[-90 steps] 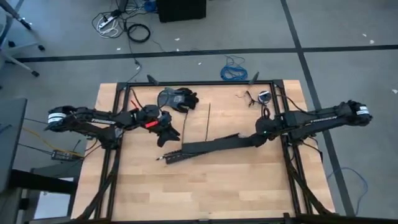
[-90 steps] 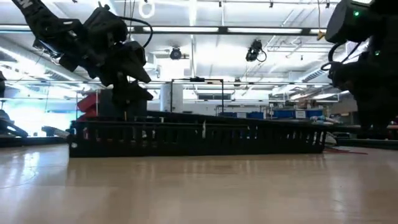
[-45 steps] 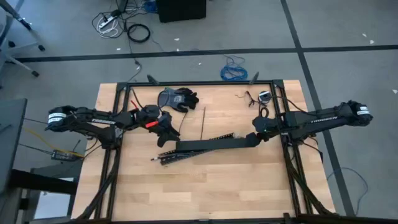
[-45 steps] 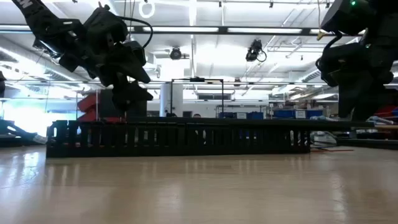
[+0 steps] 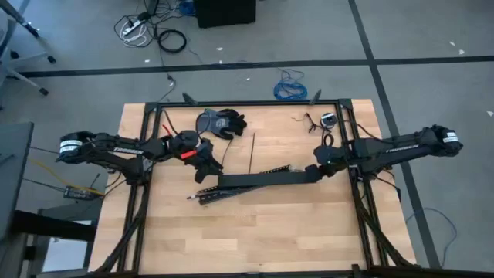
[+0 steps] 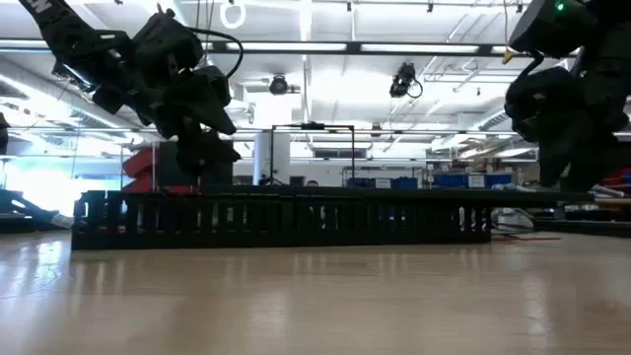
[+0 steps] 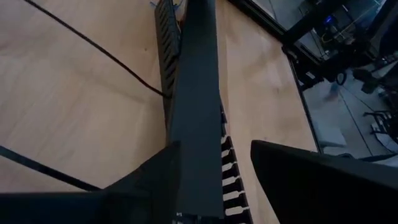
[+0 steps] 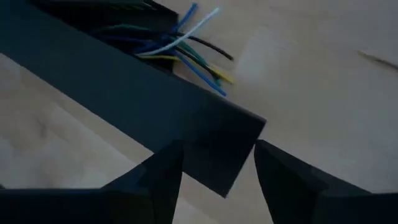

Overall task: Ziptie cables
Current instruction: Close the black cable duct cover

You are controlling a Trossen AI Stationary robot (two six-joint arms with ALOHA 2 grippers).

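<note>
A long flat black strip (image 5: pixel 266 179) lies slanted over a slotted black duct (image 5: pixel 231 189) in the middle of the table. Thin coloured cables (image 8: pixel 186 46) stick out of one end of the duct onto the wood. My right gripper (image 5: pixel 316 174) is at the strip's right end and is open over it. My left gripper (image 5: pixel 207 164) hangs open by the strip's left end. In the left wrist view the strip (image 7: pixel 196 124) runs between its fingers, and I cannot tell whether they touch it. My right gripper has the strip's right end (image 8: pixel 230 149) between its two fingers, which stand open over it. The fingers (image 8: pixel 165 180) come from the table's right side and lie along the strip. The rest of the strip lies on the duct and the table.
A dark glove (image 5: pixel 220 122) lies at the far left of the table and a small round device (image 5: pixel 328 120) at the far right. A thin black tie (image 5: pixel 253 154) lies behind the strip. Black frame rails (image 5: pixel 147 193) border the table. A blue coiled cable (image 5: pixel 292 86) lies on the floor beyond.
My right gripper has gone a little toward the table's left edge with the strip. The strip has swung, its left end going toward the far edge and uncovering part of the duct. The duct has slid toward the left edge. Nothing has moved in the last half second.
</note>
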